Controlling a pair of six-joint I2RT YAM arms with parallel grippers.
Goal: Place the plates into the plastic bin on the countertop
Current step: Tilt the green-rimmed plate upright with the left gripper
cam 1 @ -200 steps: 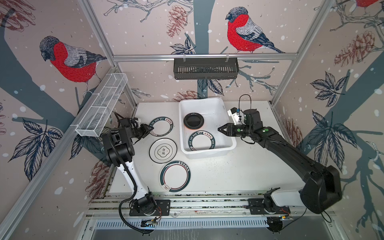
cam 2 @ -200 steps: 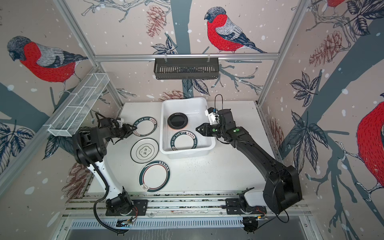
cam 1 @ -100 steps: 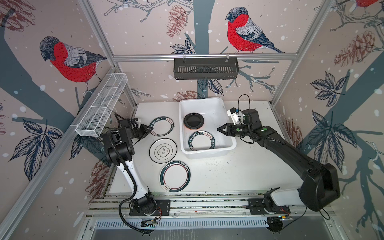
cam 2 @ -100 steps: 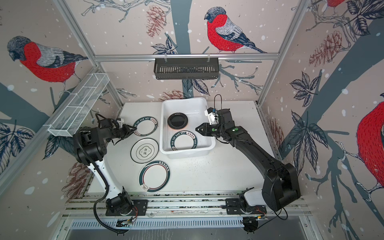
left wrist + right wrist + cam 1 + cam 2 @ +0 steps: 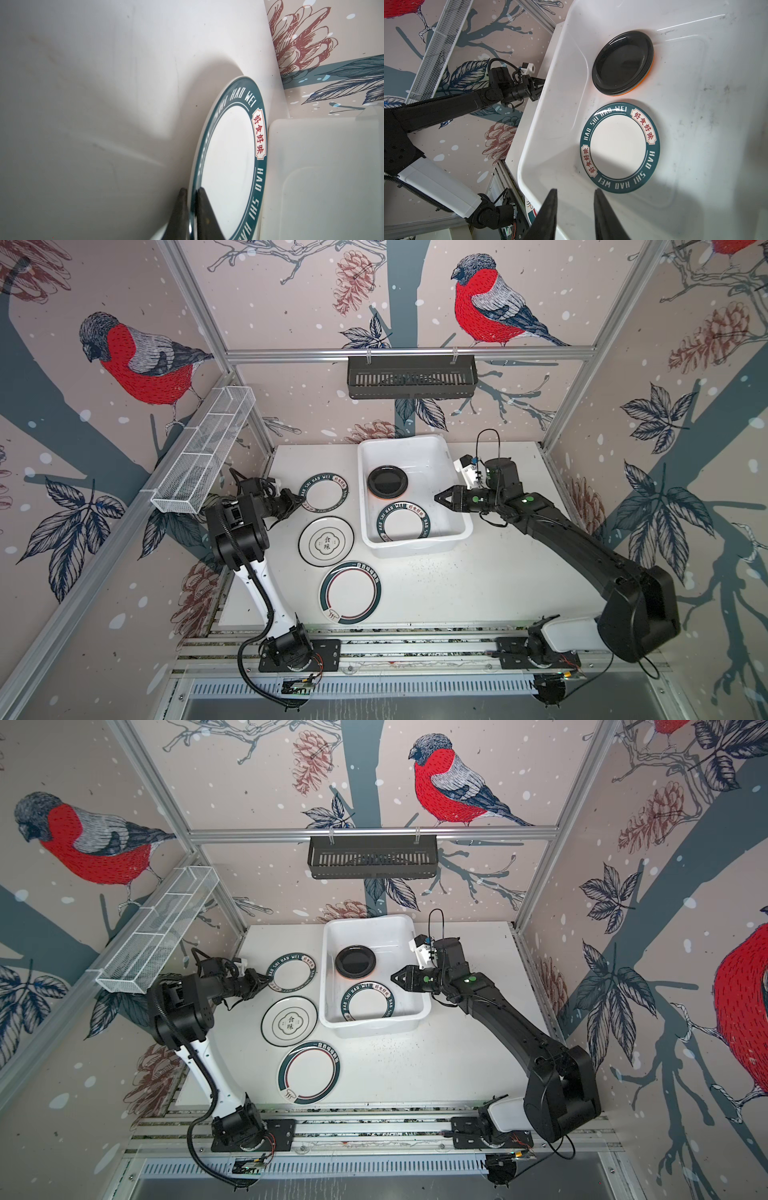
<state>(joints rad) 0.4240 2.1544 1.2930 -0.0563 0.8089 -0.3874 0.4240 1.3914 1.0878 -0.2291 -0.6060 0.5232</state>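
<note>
The bin (image 5: 415,548) holds a small black plate (image 5: 386,482) and a green-rimmed plate (image 5: 402,521). Three plates (image 5: 326,540) wait left of it on the surface (image 5: 498,572). Left jaws pinch the upper one (image 5: 326,491); right jaws hang spread, empty.

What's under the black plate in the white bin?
Beneath the small round black plate in the white rectangular plastic bin, only the edge of an orange plate peeks out. The rest of it is covered; whether more lies between them is unclear.

My left claw (image 5: 192,190) and right claw (image 5: 575,191) are black tapered wedges; my black arms (image 5: 582,547) have white lower links (image 5: 436,182), the left bearing ribbed cable (image 5: 419,192).
</note>
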